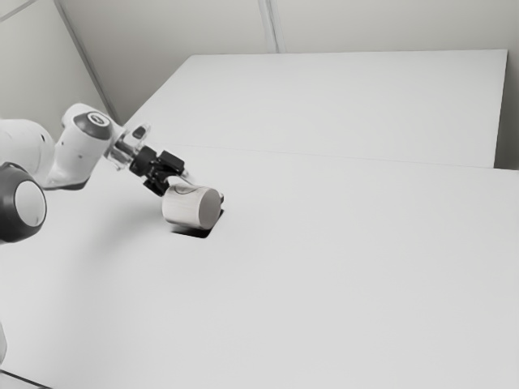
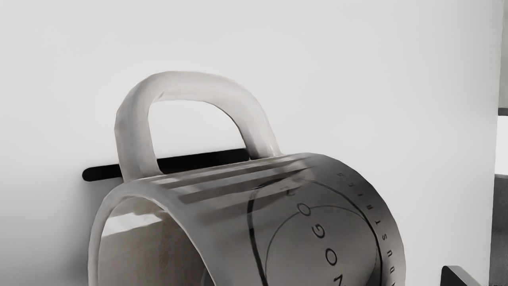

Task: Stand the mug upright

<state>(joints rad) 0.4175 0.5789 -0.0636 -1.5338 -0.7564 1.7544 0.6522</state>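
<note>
The pale mug (image 1: 191, 207) lies on its side, its round base facing the exterior view's right. My gripper (image 1: 174, 178) is open, close over the mug's upper side toward the arm. In the wrist view the mug (image 2: 317, 238) shows its printed wall, part of its open mouth and its handle (image 2: 137, 131), which sticks out away from my hand. One fingertip of my gripper (image 2: 456, 277) stands beyond the mug's base end, with a gap between them; the other fingertip is hidden.
A dark patch (image 1: 192, 233) lies under the mug, and a black strip (image 2: 198, 159) runs behind the handle. The white table (image 1: 349, 275) extends around the mug, with a pale panel (image 1: 340, 105) beyond it and walls behind.
</note>
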